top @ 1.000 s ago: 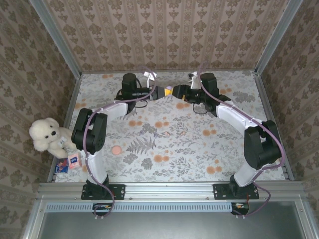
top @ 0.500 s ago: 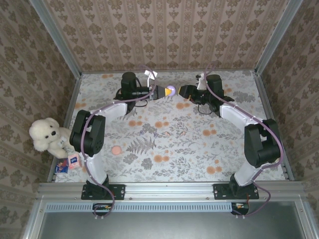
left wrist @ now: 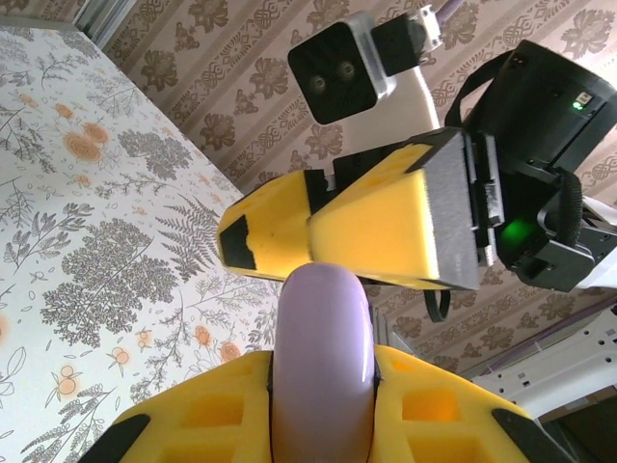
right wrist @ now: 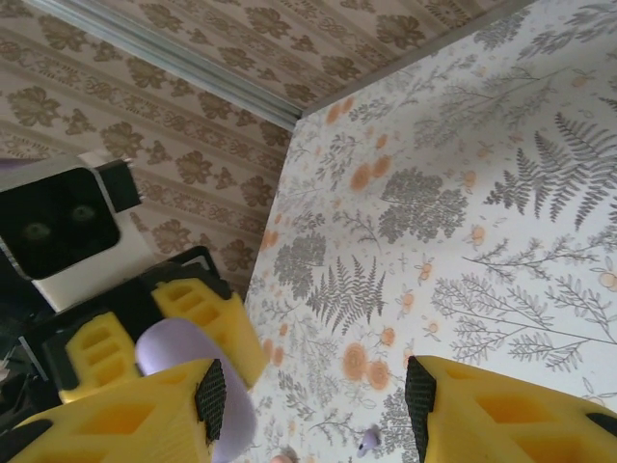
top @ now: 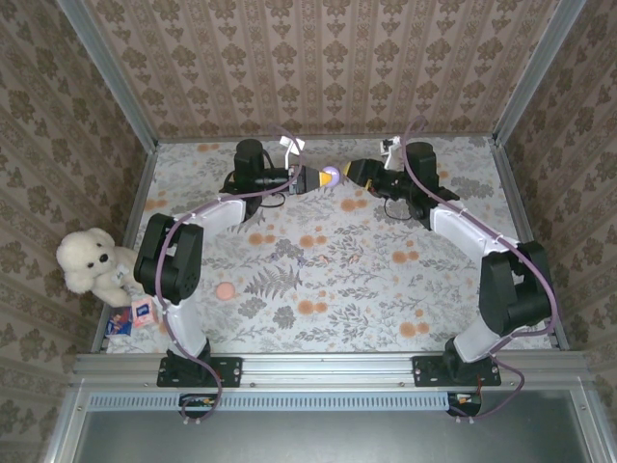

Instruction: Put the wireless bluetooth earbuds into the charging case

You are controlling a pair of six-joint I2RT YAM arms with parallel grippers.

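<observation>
Bases of both arms sat at the near rail, left arm and right arm both reaching to the far end of the floral table. Plush bear was off the table's left edge, a small box just beside it. Pink round item lay on the near-left part of the table, well apart from both grippers. Near the back wall, the left gripper was clenched on the lilac charging case, case end sticking out past the fingertips, held off the table. Right gripper faced it tip to tip, jaws apart, nothing between them; couldn't tell whether it touched the case. Right wrist view showed a small lilac piece on the table below, too small to identify.
</observation>
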